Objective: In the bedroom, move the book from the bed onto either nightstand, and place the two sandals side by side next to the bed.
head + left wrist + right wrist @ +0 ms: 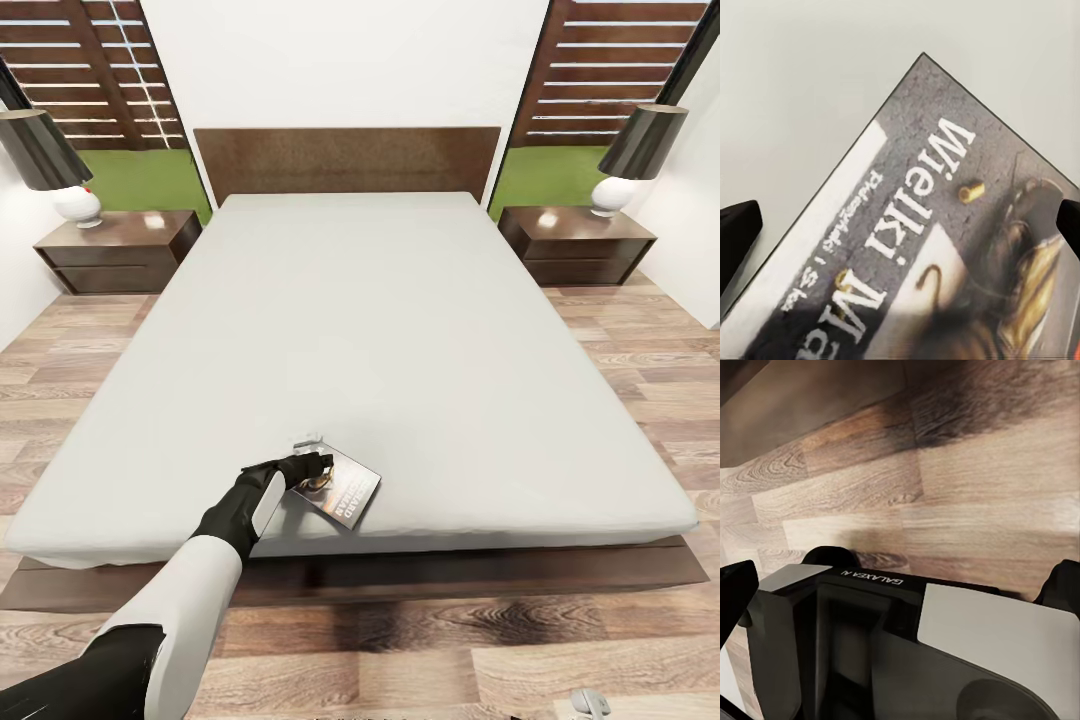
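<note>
**Left gripper over the book at the foot of the bed**

In the head view the bed (400, 330) is seen from its foot, with the pale mattress running up to the dark headboard (345, 160) at twelve o'clock. The book (345, 488) lies flat on the mattress near the foot edge, at about six o'clock from the mattress centre, turned cornerwise with white lettering showing on its dark cover.

The left arm is stretched in from seven o'clock, and the left gripper (305, 468) is placed at the book's nine-o'clock corner, over or against it; contact cannot be told. In the left wrist view the book (937, 240) is seen close between the two dark fingertips (736, 236), which stand well apart, one at each side of the cover; nothing is clamped.

A nightstand (120, 250) with a lamp (45, 160) is set at ten o'clock beside the headboard, and a second nightstand (578, 245) with a lamp (635, 155) at two o'clock. Both glossy tops are otherwise bare.

In the right wrist view the wood-plank floor (945, 472) is shown beyond the robot's own white and black body; dark fingertips of the right gripper (900, 585) are seen at the two edges, held apart.
</note>
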You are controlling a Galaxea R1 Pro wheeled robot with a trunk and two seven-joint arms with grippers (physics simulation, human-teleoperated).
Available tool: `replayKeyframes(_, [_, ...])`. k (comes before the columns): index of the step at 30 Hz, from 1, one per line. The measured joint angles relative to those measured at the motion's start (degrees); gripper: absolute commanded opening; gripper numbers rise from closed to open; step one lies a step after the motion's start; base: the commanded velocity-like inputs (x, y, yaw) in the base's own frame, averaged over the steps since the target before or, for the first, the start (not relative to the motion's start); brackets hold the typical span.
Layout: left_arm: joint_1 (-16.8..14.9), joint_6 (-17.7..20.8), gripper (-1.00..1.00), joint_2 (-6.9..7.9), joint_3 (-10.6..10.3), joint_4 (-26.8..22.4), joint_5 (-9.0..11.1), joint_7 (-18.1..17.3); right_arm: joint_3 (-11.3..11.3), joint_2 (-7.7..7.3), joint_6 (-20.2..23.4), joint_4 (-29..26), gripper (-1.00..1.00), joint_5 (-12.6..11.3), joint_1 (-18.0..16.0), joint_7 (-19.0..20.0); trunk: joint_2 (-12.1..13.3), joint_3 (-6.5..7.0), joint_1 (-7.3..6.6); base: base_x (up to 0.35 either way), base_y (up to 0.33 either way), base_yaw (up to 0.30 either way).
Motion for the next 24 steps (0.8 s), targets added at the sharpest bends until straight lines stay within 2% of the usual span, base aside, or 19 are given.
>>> replayKeyframes(24, [0.0,0.0,1.0,0.0,0.0,0.0,0.1,0.0,0.0,0.01,0.0,0.0,1.0,0.0,0.0,0.0,0.0,0.0,-0.01,-0.021,-0.003,0.0])
